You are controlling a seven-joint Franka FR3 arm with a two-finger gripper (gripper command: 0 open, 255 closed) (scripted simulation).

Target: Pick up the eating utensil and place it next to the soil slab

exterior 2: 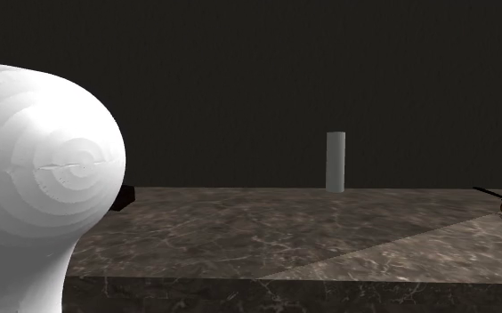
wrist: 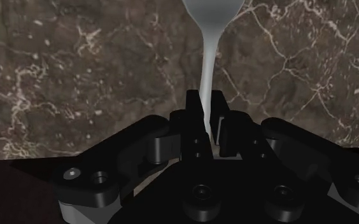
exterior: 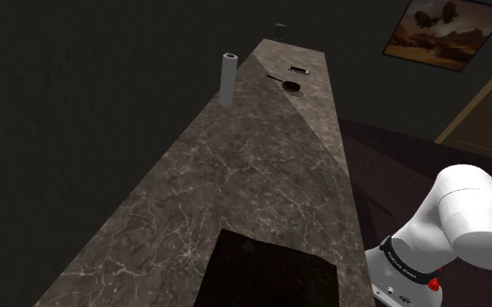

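Observation:
In the wrist view my gripper (wrist: 205, 107) is shut on a pale grey spoon (wrist: 209, 44). Its thin handle runs out from between the black fingers (wrist: 193, 108) and widens into the bowl further out, above the brown marble counter (wrist: 76, 76). The soil slab (exterior: 270, 270) is a flat dark rectangle lying on the near end of the counter in the shoulder view. A dark patch (wrist: 13, 191) beside the gripper's body may be that slab. In the second exterior view a dark edge (exterior 2: 125, 196) shows behind the white arm (exterior 2: 36, 178).
A long marble counter (exterior: 235, 174) runs away from the stand. A grey upright cylinder (exterior: 228, 78) stands at its wall side. A small dark pan (exterior: 290, 85) and a flat item (exterior: 298, 70) lie at the far end. A framed picture (exterior: 445, 30) hangs on the wall.

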